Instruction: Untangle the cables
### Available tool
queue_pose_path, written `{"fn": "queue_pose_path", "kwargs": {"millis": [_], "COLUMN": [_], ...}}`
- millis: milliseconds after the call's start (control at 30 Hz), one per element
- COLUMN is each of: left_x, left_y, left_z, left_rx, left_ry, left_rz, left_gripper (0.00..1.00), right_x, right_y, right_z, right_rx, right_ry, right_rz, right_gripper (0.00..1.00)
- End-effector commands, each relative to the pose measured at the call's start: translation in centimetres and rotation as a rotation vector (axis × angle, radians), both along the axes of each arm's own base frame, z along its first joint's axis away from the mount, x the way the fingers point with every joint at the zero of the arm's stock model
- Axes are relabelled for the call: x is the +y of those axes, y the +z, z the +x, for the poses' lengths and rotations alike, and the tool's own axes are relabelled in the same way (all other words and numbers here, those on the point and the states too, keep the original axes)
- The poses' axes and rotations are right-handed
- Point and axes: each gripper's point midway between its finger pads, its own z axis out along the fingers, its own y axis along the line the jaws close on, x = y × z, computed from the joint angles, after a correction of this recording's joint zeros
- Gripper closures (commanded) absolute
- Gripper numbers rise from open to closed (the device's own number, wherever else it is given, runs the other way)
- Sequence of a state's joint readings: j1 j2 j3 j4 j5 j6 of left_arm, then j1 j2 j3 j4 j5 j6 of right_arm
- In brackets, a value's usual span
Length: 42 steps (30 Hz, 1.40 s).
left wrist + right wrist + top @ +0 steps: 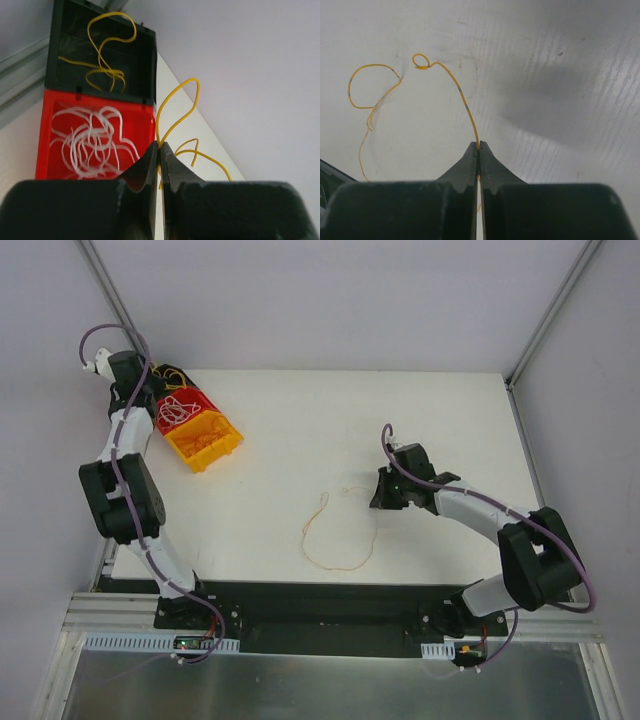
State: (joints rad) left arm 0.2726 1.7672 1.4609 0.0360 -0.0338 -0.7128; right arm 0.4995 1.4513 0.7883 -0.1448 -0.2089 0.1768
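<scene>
My left gripper (160, 145) is shut on a thin yellow cable (186, 103), which loops up from the fingertips beside the bins. In the top view this gripper (150, 392) hangs at the table's far left corner. White cables (89, 144) lie bundled in a red bin (145, 131). More yellow cables (103, 71) lie in a black bin (140, 60) behind it. My right gripper (479, 145) is shut on one end of an orange cable (456, 84). That orange cable (335, 540) trails left over the white table in an open loop from my right gripper (384, 492).
A yellow bin (207, 441) holding orange strands sits just in front of the red bin (183, 411). Grey walls and metal frame posts (548, 315) close the table in at the back and sides. A black base rail (330, 615) runs along the near edge.
</scene>
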Motion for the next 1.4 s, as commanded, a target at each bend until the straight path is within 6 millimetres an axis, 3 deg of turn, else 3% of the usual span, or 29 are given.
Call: {"fn": "queue_pose_path", "kwargs": {"millis": [0, 100, 200, 533, 733, 833, 933, 1067, 1267, 1367], "left_x": [5.1, 6.8, 8.2, 11.2, 12.0, 11.6, 9.5, 4.7, -5.4, -11.3], "left_y": [2.5, 0.2, -1.9, -6.4, -6.1, -4.8, -2.6, -1.7, -0.2, -0.4], "left_z": [5.7, 8.6, 10.1, 10.8, 9.6, 8.8, 7.8, 5.2, -1.1, -5.7], "left_rx": [-0.275, -0.262, -0.219, -0.131, -0.102, -0.101, -0.117, -0.109, -0.094, -0.077], "left_ry": [0.170, 0.178, 0.214, 0.319, 0.366, 0.348, 0.270, 0.148, -0.065, -0.195], "left_rz": [-0.103, -0.163, -0.169, -0.198, -0.179, -0.174, -0.195, -0.292, -0.339, -0.337], "left_gripper": [1.00, 1.00, 1.00, 1.00, 0.56, 0.45, 0.41, 0.38, 0.34, 0.33], "right_x": [0.9, 0.8, 0.8, 0.8, 0.9, 0.9, 1.0, 0.9, 1.3, 2.7], "right_y": [1.1, 1.2, 1.2, 0.9, 0.9, 0.9, 1.0, 1.1, 1.3, 3.4], "right_z": [0.9, 1.1, 1.3, 1.5, 1.6, 1.6, 1.5, 1.5, 1.4, 2.4], "right_rx": [-0.030, -0.034, -0.024, -0.001, -0.003, -0.005, -0.010, -0.018, -0.003, -0.063], "right_ry": [0.011, 0.005, 0.002, -0.001, -0.004, -0.007, -0.005, -0.007, 0.004, 0.019], "right_rz": [0.057, 0.074, 0.094, 0.118, 0.126, 0.132, 0.137, 0.141, 0.101, 0.107], "right_gripper": [1.00, 1.00, 1.00, 1.00, 1.00, 1.00, 1.00, 1.00, 1.00, 1.00]}}
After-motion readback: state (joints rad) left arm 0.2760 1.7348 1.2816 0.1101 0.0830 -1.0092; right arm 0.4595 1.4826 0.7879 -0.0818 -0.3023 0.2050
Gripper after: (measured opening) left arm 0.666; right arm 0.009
